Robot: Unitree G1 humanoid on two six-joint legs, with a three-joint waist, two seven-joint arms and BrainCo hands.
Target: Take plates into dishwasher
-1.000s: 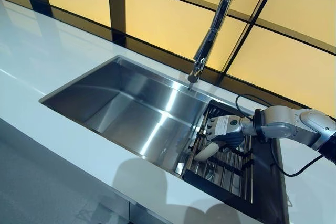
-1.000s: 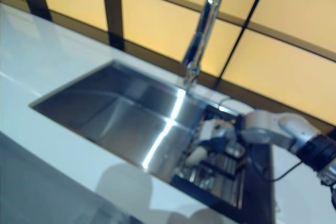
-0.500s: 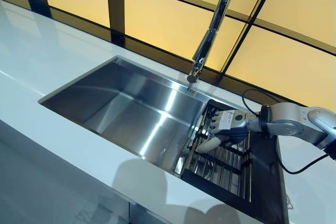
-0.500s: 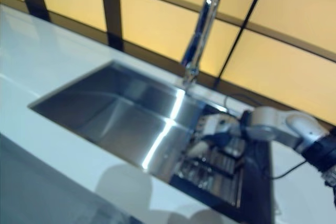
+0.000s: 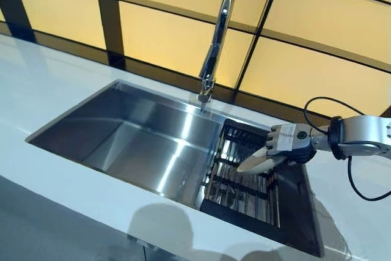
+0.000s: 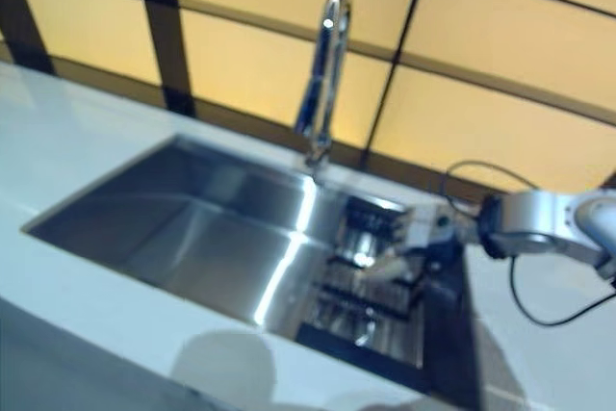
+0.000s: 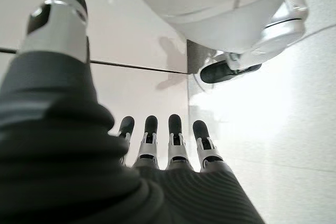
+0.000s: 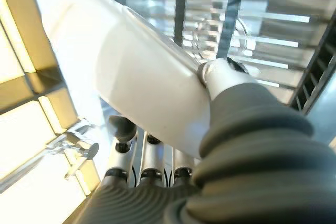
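Fingers (image 8: 149,158) of R hand (image 5: 287,145) clamped w/ thumb on white plate (image 5: 259,162), above rack (image 5: 244,181) at sink's (image 5: 122,132) 3 o'clock end. L hand (image 7: 173,150) fingers straight, apart.

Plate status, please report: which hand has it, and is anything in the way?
Right hand shut on white plate, held above the sink rack. Left hand open, idle, holds nothing. Dishwasher not in view; no obstacle seen.
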